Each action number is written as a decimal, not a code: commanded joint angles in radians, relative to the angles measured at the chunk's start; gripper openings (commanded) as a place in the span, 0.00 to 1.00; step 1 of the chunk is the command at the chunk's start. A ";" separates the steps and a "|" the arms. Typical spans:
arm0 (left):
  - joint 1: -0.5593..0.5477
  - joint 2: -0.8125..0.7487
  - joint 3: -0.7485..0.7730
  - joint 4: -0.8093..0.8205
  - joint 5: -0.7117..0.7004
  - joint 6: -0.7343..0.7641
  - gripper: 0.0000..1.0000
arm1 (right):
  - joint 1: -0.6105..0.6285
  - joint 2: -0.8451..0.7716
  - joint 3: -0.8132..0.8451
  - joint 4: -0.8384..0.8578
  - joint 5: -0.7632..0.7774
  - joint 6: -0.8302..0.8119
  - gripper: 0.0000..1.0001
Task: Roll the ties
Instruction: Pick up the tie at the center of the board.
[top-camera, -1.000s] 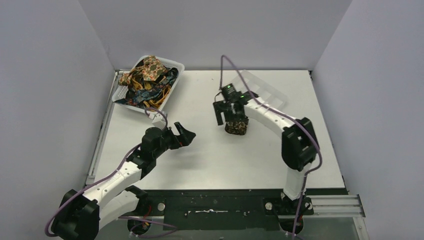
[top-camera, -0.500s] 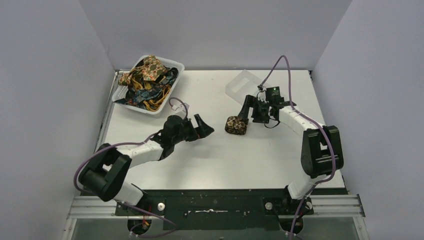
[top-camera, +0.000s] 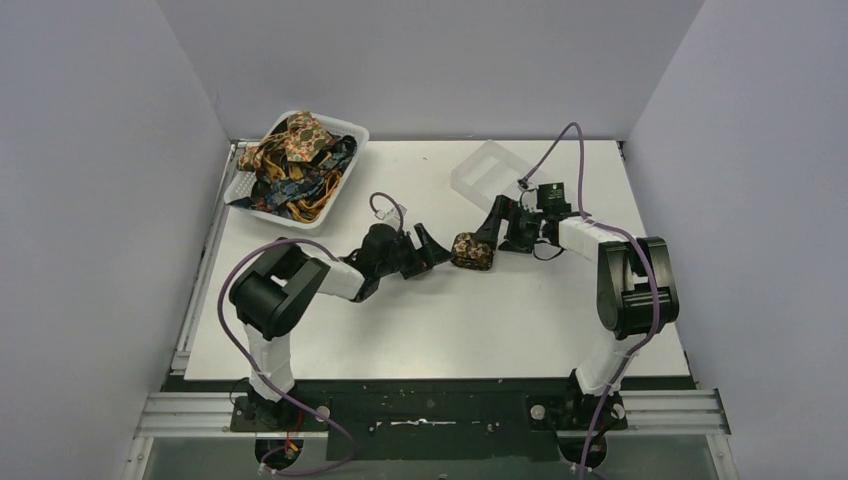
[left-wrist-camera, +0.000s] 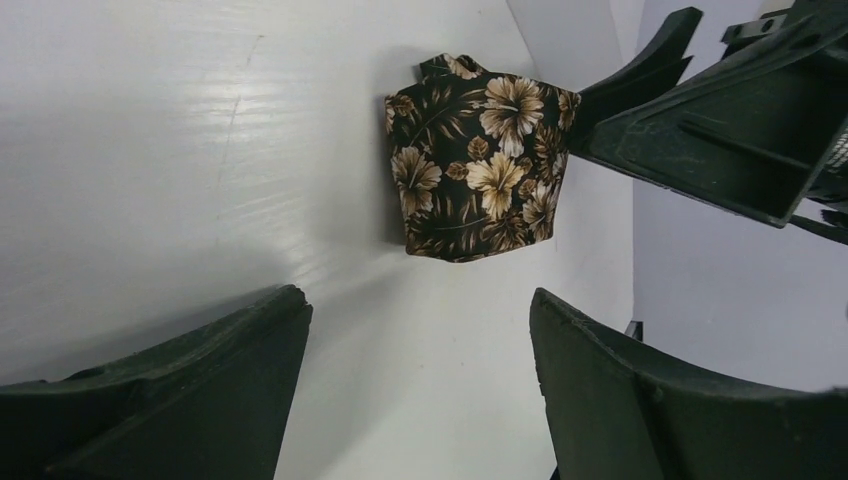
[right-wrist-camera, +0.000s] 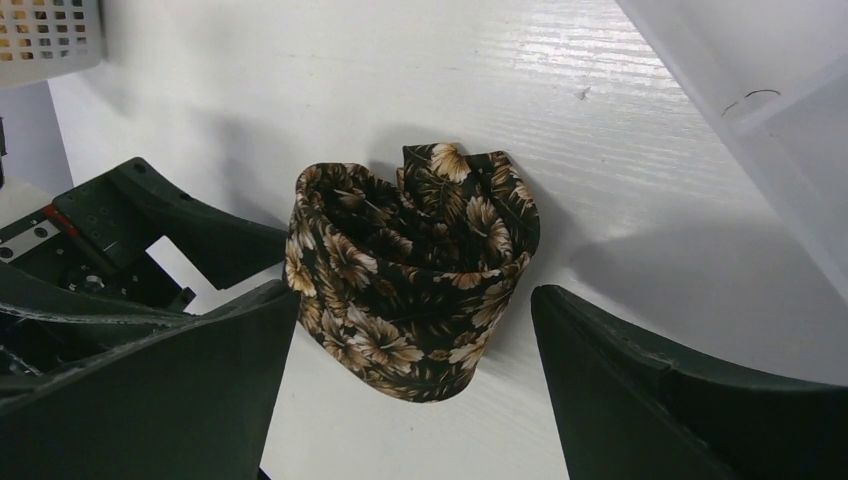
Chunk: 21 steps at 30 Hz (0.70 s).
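Your dark brown floral tie (right-wrist-camera: 410, 285) lies as a loose, soft fabric coil on the smooth white table (top-camera: 420, 320). The left gripper (left-wrist-camera: 415, 300) is spread wide and holds nothing. The right gripper (right-wrist-camera: 415, 300) is equally wide, its hard black fingers (right-wrist-camera: 200, 380) flanking the coil. More ties (top-camera: 295, 150) are heaped in the perforated basket (top-camera: 243, 187).

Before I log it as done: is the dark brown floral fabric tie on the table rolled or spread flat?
Rolled: the dark brown floral fabric tie is a compact coil, layers curling inward, on the white table.
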 joint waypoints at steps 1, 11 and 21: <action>-0.027 0.069 0.052 0.193 0.041 -0.079 0.77 | -0.004 0.035 -0.007 0.087 -0.057 -0.010 0.89; -0.049 0.137 0.033 0.320 0.028 -0.166 0.71 | 0.016 0.063 -0.025 0.124 -0.133 -0.015 0.68; -0.035 0.133 -0.030 0.337 0.013 -0.193 0.46 | 0.107 -0.040 -0.189 0.288 -0.141 0.149 0.67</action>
